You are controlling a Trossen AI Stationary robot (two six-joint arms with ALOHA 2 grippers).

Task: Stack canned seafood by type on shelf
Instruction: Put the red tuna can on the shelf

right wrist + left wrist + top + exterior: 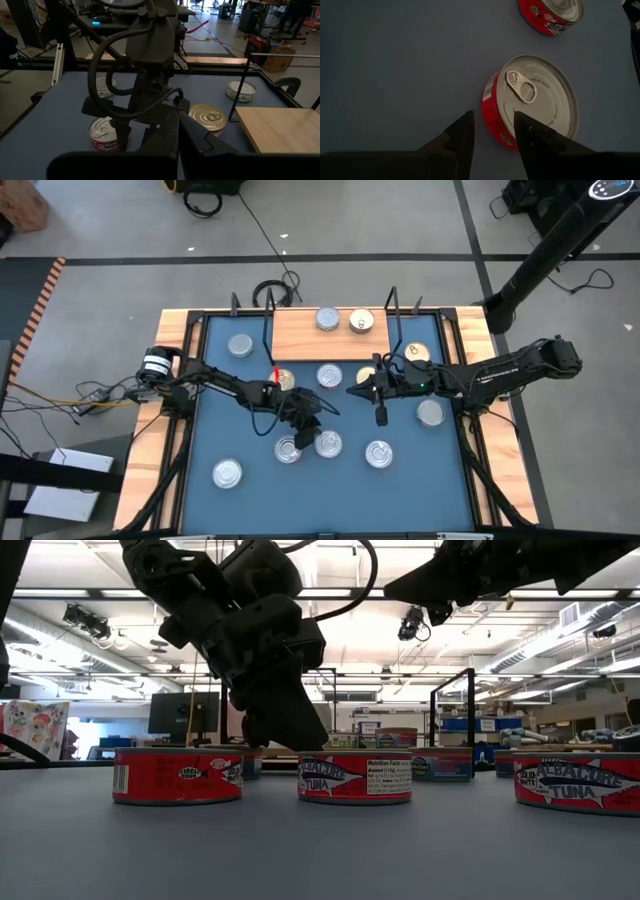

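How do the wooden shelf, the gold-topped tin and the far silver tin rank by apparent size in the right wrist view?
1. Wooden shelf, partly cut off.
2. Gold-topped tin.
3. Far silver tin, though its distance from the camera may explain that.

I'm looking down on the blue table with its wooden rim. Tins lie scattered flat across it: one near the front left, one at the back left, one front right. The wooden shelf sits at the back, carrying two tins side by side.
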